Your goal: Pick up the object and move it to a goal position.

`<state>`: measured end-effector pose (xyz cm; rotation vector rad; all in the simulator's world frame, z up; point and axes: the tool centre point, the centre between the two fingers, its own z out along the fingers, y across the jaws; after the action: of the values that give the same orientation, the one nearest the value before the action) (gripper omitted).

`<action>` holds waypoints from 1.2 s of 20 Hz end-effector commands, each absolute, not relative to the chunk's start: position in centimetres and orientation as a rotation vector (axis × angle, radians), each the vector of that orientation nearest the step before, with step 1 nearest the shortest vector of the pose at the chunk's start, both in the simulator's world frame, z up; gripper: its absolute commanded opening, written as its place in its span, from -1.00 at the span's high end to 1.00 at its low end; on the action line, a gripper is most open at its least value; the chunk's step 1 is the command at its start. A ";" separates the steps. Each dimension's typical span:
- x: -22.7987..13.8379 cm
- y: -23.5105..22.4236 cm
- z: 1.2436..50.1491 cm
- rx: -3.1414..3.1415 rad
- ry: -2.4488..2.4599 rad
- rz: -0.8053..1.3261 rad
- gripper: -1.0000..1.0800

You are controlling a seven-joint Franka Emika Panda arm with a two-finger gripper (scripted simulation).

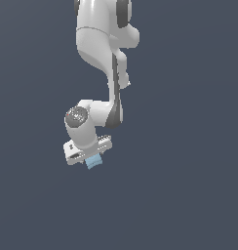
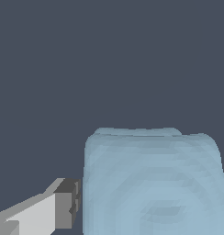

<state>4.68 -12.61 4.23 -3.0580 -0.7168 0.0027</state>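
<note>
Claw (image 1: 93, 158) clamped on the object (image 1: 94, 162), a small light-blue block that pokes out below the white hand in the exterior view. Wrist view: the block (image 2: 153, 183) fills the space between the fingers, one grey finger pad (image 2: 68, 204) pressed right against its side; the other pad is only a sliver at the frame edge, contact there hard to confirm. Arm reaches down from the top of the exterior view, wrist bent over, block under the hand. Flat dark-grey background all round; can't tell if the block sits on the counter or is lifted, no shadow or edge visible. No goal marker in either view. Judged step: grasp made, transport phase. Next move likely needs carrying to the goal while holding grip firm; slip or twist is the risk.
</note>
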 end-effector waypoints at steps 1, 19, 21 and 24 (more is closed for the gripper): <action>4.8 -12.6 3.9 -3.059 -0.717 0.000 -0.92; 4.6 -12.3 4.1 -3.059 -0.717 0.000 1.00; 4.4 -11.9 4.2 -3.059 -0.717 0.000 1.00; 3.8 -11.0 4.4 -3.059 -0.717 0.000 1.00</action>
<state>4.07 -11.48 4.27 -3.0589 -0.7161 0.0008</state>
